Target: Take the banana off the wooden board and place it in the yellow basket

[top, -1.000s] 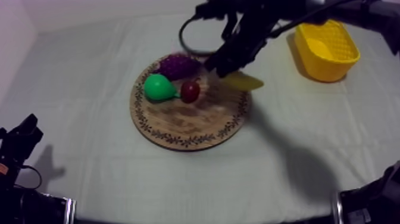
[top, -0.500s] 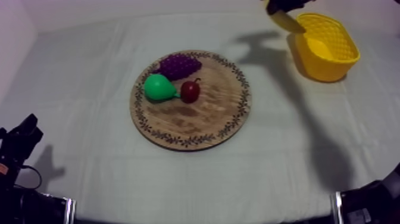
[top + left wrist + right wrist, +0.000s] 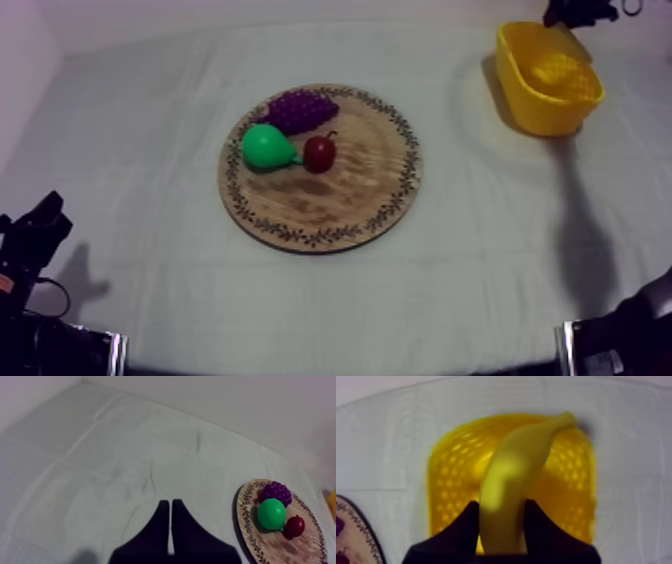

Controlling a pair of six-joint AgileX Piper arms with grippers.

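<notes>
The yellow banana (image 3: 516, 471) hangs lengthwise over the yellow basket (image 3: 451, 476), with my right gripper (image 3: 501, 508) shut on its near end. From above, my right gripper (image 3: 580, 12) is at the far rim of the basket (image 3: 520, 70), at the table's back right. The round wooden board (image 3: 330, 215) lies mid-table with the grapes (image 3: 298, 108), pear (image 3: 266, 147) and small red fruit (image 3: 319, 153) on it. My left gripper (image 3: 167, 502) is shut on nothing over bare cloth, low at the left (image 3: 35, 235).
In the left wrist view the board (image 3: 250, 526) with the grapes (image 3: 276, 492), pear (image 3: 271, 514) and small red fruit (image 3: 294, 526) lies off to the side of my left gripper. Open cloth lies between board and basket.
My right gripper has carried the banana from the board's far right edge up and to the right, to above the basket. The left arm has not moved.
</notes>
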